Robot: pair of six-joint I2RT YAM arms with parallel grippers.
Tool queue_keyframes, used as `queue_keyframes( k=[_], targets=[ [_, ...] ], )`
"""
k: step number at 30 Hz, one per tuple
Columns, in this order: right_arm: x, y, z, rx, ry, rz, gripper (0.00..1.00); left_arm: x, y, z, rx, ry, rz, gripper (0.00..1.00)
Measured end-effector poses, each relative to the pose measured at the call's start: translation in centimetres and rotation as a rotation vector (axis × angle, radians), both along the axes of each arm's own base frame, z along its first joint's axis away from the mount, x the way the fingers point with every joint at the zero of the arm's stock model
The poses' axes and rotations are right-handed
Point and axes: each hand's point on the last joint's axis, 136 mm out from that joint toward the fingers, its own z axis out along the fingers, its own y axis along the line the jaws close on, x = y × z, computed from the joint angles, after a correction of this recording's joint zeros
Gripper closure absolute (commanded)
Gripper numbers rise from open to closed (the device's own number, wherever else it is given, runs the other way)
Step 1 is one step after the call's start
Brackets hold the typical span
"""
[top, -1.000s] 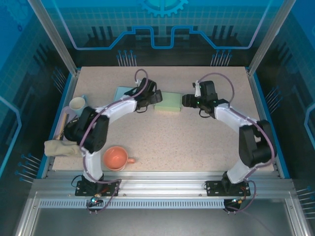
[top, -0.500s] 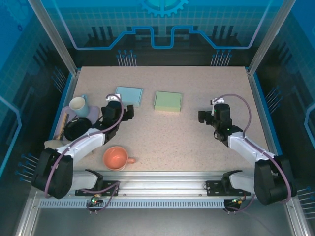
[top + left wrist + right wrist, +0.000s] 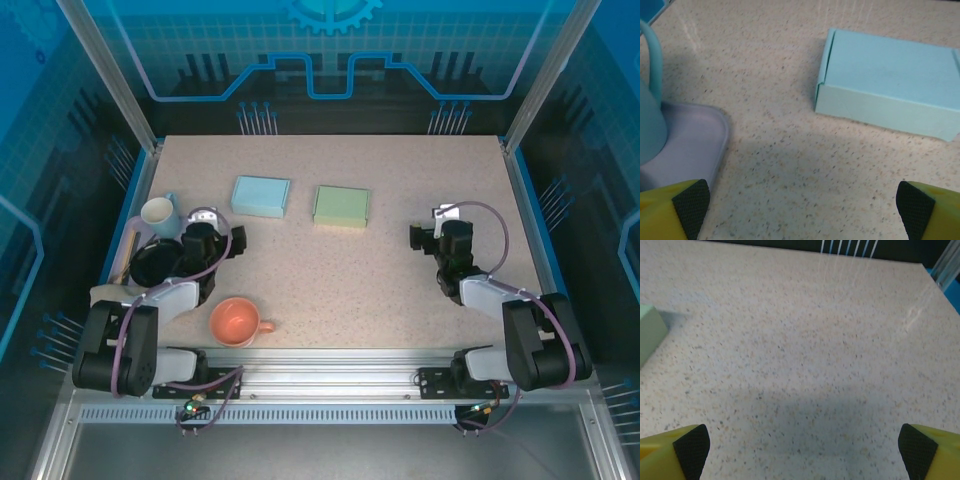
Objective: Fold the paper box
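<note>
Two closed paper boxes lie flat at the back of the table, a light blue box (image 3: 261, 196) and, to its right, a light green box (image 3: 341, 206). My left gripper (image 3: 226, 239) hangs low at the left, short of the blue box (image 3: 890, 90). Its jaws stand open over bare tabletop, with nothing between the black pads (image 3: 690, 201). My right gripper (image 3: 436, 233) is at the right, well clear of the green box, whose corner (image 3: 650, 331) sits at the left edge of the right wrist view. It is open too, pads (image 3: 916, 450) wide apart and empty.
At the left edge stand a pale mug (image 3: 158, 212) and a black bowl (image 3: 158, 264) on a lilac tray (image 3: 687, 145), with a beige cloth (image 3: 118, 301) nearer. An orange cup (image 3: 236, 321) sits by the front edge. Bare tabletop (image 3: 350, 280) lies between the arms.
Both arms have pulled back from the boxes toward the near edge, the left to the left side, the right to the right. The right gripper opened wider. The boxes stay put.
</note>
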Motion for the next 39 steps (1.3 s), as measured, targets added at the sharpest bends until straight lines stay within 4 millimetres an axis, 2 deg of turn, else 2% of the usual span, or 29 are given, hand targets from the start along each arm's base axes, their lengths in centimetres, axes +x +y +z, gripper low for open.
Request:
queue_keyframes(
  k=[2, 3, 5, 7, 9, 11, 12, 15, 18, 20, 26, 39],
  targets=[
    [0.2, 0.4, 0.2, -0.001, -0.060, 0.026, 0.00, 0.2, -0.4, 0.5, 0.001, -0.038, -0.034, 0.01],
    [0.2, 0.5, -0.4, 0.002, -0.069, 0.033, 0.00, 0.2, -0.7, 0.6, -0.001, -0.047, -0.050, 0.01],
    [0.0, 0.3, -2.8, 0.001, -0.020, 0.043, 0.00, 0.3, -1.2, 0.8, 0.001, -0.072, -0.084, 0.01],
    [-0.4, 0.2, -3.8, 0.012, -0.005, 0.057, 0.00, 0.3, -1.6, 0.9, -0.003, -0.124, -0.118, 0.01],
    [-0.5, 0.2, -3.6, 0.021, -0.016, 0.071, 0.00, 0.3, -2.1, -0.8, -0.003, -0.135, -0.158, 0.01],
    [-0.2, 0.6, -3.2, 0.026, -0.031, 0.094, 0.00, -0.2, -2.4, -3.6, -0.010, -0.052, -0.182, 0.01],
    [0.0, 0.7, -3.1, 0.026, -0.034, 0.103, 0.00, -0.3, -2.5, -4.0, -0.014, -0.036, -0.190, 0.01],
    [1.0, 1.2, -2.2, 0.029, -0.040, 0.126, 0.00, 0.8, -2.8, -3.1, -0.018, -0.047, -0.210, 0.01],
    [2.1, 1.5, -0.9, 0.039, -0.066, 0.143, 0.00, 2.7, -2.1, -1.0, -0.020, -0.095, -0.193, 0.01],
    [2.2, 1.6, -0.7, 0.045, -0.067, 0.152, 0.00, 3.1, -1.7, -0.4, -0.023, -0.111, -0.180, 0.01],
    [2.0, 1.5, -1.4, 0.051, -0.037, 0.158, 0.00, 2.9, -1.6, -1.0, -0.035, -0.083, -0.175, 0.01],
    [1.9, 1.7, -1.5, 0.055, -0.032, 0.168, 0.00, 2.9, -1.7, -1.1, -0.035, -0.081, -0.176, 0.01]
  ],
)
